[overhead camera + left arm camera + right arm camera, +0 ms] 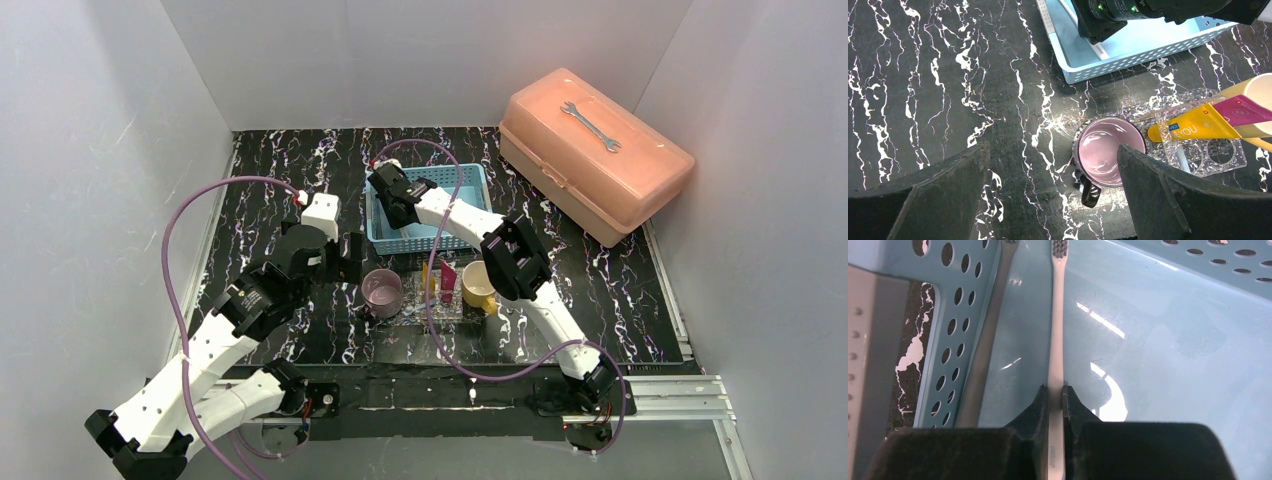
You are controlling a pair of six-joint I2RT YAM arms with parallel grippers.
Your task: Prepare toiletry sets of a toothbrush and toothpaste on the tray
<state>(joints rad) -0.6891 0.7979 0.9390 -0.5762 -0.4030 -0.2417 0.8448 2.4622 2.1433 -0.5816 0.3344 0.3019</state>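
Right tool [1056, 390]: your jaws are pinched shut on one pale toothbrush [1058, 325], inside the blue basket [1173, 340]. Left tool [1053, 150]: wide open, holding nothing. Tray [1220, 152]: yellow tube [1198, 127] and pink tube [1243, 109] appear set on it. Outstanding, by my judgement: brushes to tray.

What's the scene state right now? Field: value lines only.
right gripper: shut on white toothbrush, inside blue basket
grey toothbrush: lying along the basket wall
left gripper: open, empty, near purple mug
tray: yellow tube and magenta tube on it
yellow cup: beside tray
toolbox: peach, wrench on lid
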